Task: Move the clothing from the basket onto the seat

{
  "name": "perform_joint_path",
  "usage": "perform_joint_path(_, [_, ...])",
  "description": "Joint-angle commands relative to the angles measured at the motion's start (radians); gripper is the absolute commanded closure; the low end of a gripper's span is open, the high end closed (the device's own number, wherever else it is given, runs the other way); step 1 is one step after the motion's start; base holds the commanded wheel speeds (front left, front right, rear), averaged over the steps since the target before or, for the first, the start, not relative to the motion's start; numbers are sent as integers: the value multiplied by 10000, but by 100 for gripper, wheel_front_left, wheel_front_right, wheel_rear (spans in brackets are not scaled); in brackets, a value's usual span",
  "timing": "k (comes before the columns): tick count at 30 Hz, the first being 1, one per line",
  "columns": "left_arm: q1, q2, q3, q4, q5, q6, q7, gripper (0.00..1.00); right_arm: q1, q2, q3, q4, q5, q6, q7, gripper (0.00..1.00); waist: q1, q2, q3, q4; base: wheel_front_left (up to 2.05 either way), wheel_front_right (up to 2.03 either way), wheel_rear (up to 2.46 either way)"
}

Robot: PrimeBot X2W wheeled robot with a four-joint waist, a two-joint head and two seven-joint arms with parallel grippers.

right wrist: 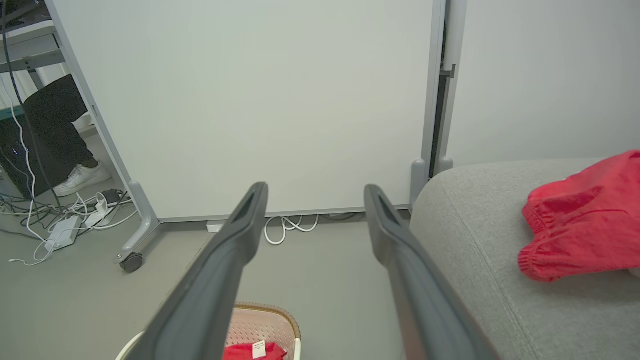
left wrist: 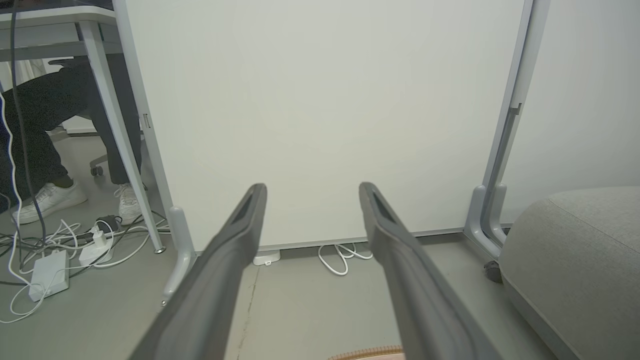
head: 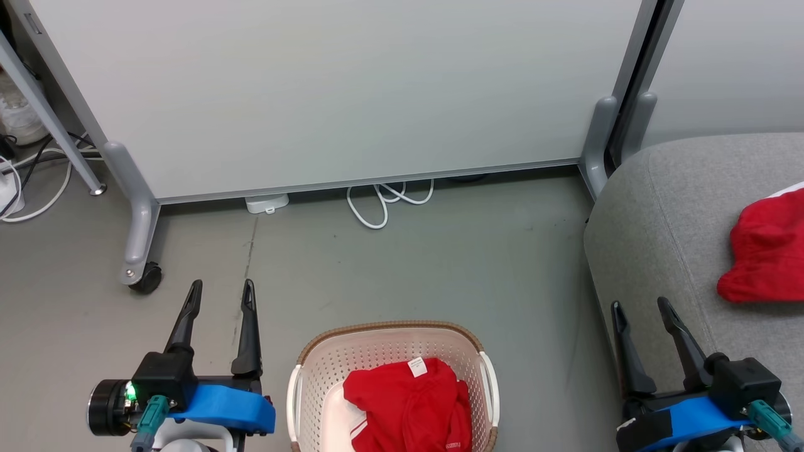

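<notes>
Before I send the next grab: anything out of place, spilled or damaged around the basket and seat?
Nothing stands out. One red garment lies on the seat; a second garment lies bunched inside the upright basket. The left gripper and right gripper are open and empty.

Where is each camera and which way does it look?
Head view: up on the head, looking forward and down at the basket and floor; left gripper and right gripper show, both open.
Left wrist view: on the left wrist, looking along its fingers at the white panel.
Right wrist view: on the right wrist, looking along its fingers at the panel and seat.
Shared: head and right wrist views both show red clothing in the basket.
</notes>
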Motion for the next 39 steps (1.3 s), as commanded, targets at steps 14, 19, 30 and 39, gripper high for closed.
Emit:
perform_joint_path(14, [-135, -54, 48, 79, 167, -148, -26, 0, -90, 55, 16, 31, -25, 1, -38, 0, 1, -1, 151, -5, 0, 0, 0])
perform_joint_path(19, [-707, -54, -436, 485, 365, -309, -26, 0, -367, 27, 20, -118, -56, 1, -38, 0, 1, -1, 509, -137, 0, 0, 0])
perform_joint_path(30, [-3333, 427, -2233, 2917, 644, -505, -25, 0, -1646, -55, 233, -563, -99, 1, -37, 0, 1, -1, 2503, -1154, 0, 0, 0])
perform_joint_path(39, [-5396, 1291, -4488, 5271, 337, -499, -26, 0, -2781, 15, 319, -870, -83, 1, -38, 0, 1, -1, 4432, -1959, 0, 0, 0])
